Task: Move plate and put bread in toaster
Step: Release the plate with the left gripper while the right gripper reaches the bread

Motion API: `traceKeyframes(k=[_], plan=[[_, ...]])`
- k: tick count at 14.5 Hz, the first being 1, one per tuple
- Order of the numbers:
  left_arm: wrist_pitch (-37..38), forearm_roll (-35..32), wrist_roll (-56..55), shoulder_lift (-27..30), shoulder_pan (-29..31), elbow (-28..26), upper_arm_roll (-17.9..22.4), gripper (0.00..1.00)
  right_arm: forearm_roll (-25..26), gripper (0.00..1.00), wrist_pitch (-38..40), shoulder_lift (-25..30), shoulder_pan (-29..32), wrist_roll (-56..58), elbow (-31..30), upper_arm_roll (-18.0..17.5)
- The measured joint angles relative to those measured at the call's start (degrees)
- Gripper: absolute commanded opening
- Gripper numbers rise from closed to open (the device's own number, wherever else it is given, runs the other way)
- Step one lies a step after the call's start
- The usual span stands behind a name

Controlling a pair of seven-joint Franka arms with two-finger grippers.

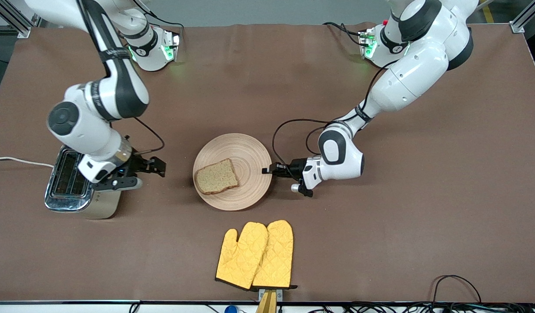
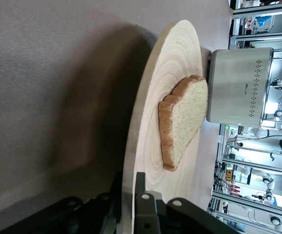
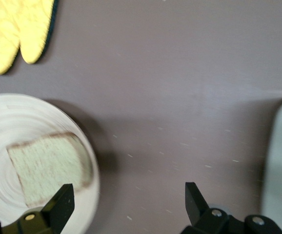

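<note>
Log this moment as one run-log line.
left hand: shut on plate rim | right hand: open, beside toaster | bread: on plate | toaster slots: no bread

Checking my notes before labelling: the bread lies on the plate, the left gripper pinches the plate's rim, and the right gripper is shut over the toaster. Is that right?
One thing is wrong: the right gripper is open, its fingers spread wide in the right wrist view, beside the toaster. The rest holds: the bread lies on the plate, whose rim the left gripper pinches.
</note>
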State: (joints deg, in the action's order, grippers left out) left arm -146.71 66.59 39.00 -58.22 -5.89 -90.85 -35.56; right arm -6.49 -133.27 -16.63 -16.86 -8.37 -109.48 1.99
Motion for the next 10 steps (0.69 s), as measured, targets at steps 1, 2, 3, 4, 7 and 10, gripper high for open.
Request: traceKeyframes(k=[1,2,3,4,7,10], plan=[[0.0,0.0,0.0,0.0,0.0,0.1,0.0,0.82,0.0,1.0,-1.5,-1.2,-1.5,-2.1,0.0,0.0],[0.0,0.0,0.0,0.0,0.0,0.2,0.4,1.0,0.0,1.0,-2.8,-2.6,-2.5,-3.1,0.1,0.0],[-0.1,0.0,0.0,0.0,0.0,0.4,1.1,1.0,0.0,1.0,-4.1,-4.2,-3.1,-3.5,0.5,0.0],[-0.1,0.0,0.0,0.1,0.2,0.6,1.9,1.0,0.0,1.0,-5.1,-5.8,-3.4,-3.5,1.1,0.0],[-0.1,-0.4,0.6,1.8,2.9,1.9,3.3,1.0,0.0,1.0,-6.0,-9.8,-5.4,-3.6,4.2,-0.1],[0.0,-5.9,-0.4,6.2,7.7,2.2,4.3,1.0,0.2,0.95,-6.0,-12.6,-10.6,-6.9,5.8,0.0]])
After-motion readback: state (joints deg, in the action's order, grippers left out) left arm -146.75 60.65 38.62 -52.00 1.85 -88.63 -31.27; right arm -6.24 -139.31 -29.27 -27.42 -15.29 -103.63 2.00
